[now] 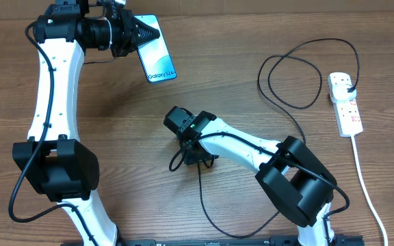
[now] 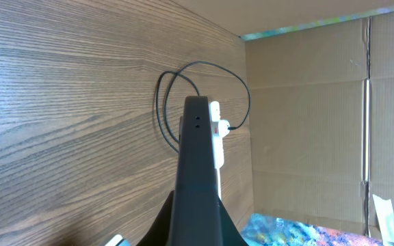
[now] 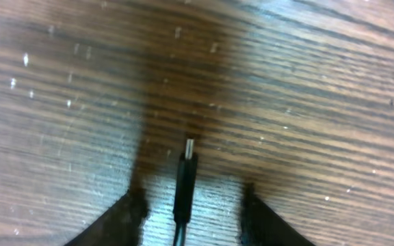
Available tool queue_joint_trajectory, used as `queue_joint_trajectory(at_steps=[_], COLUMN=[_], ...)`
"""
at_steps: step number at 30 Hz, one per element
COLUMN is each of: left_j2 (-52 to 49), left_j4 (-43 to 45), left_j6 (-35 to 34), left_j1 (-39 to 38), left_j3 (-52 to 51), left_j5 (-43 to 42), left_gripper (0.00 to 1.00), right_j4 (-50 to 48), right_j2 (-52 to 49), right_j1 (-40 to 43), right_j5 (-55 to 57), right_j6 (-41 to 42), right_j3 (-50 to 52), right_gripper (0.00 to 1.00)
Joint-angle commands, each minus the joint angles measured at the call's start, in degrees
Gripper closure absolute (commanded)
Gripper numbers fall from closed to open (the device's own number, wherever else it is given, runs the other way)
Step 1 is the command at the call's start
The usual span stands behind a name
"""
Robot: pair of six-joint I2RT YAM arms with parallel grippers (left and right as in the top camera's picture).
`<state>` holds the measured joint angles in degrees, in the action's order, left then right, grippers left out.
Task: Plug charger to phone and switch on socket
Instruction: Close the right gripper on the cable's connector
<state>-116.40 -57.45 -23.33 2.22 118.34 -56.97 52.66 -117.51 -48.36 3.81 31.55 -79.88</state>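
Observation:
My left gripper (image 1: 141, 31) is shut on the top end of the phone (image 1: 157, 58) and holds it tilted over the far left of the table, its blue screen lit. In the left wrist view the phone (image 2: 197, 157) shows edge-on between my fingers (image 2: 195, 229). My right gripper (image 1: 195, 157) is low over the table centre and open. The charger's connector tip (image 3: 186, 171) lies between its fingers (image 3: 191, 199) without touching them. The black cable (image 1: 291, 72) loops to a white plug (image 1: 348, 85) seated in the white socket strip (image 1: 347, 113) at the right.
The socket strip's white cord (image 1: 364, 184) runs down the right edge. Slack black cable (image 1: 201, 198) trails toward the front. In the left wrist view the socket strip (image 2: 215, 130) and cable loop (image 2: 166, 102) lie beyond the phone, in front of a cardboard wall (image 2: 306, 123).

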Motion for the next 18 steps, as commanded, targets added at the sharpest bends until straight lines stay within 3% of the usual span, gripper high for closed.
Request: queue_joint_trajectory(at_steps=[1,5,9,18], left_j2=[-0.3,-0.3,-0.3,-0.3], left_j4=[0.3,0.3,0.3,0.3], left_j6=[2.0,2.0,2.0,2.0], left_j1=[-0.4,-0.4,-0.4,-0.4], left_j3=[0.6,0.6,0.6,0.6], left_j5=[-1.5,-1.5,-1.5,-1.6], left_gripper=[0.96,0.96,0.96,0.96], right_j4=[0.4,0.4,0.4,2.3], right_j2=[-2.4,-2.4,-2.4,-2.4], right_j1=[-0.1,-0.1,-0.1,1.0], right_j5=[2.2,2.2,2.2,-2.5], right_j6=[0.6,0.8,0.8,0.7], right_j3=[0.2,0.2,0.2,-1.2], right_gripper=[0.66,0.85,0.96,0.96])
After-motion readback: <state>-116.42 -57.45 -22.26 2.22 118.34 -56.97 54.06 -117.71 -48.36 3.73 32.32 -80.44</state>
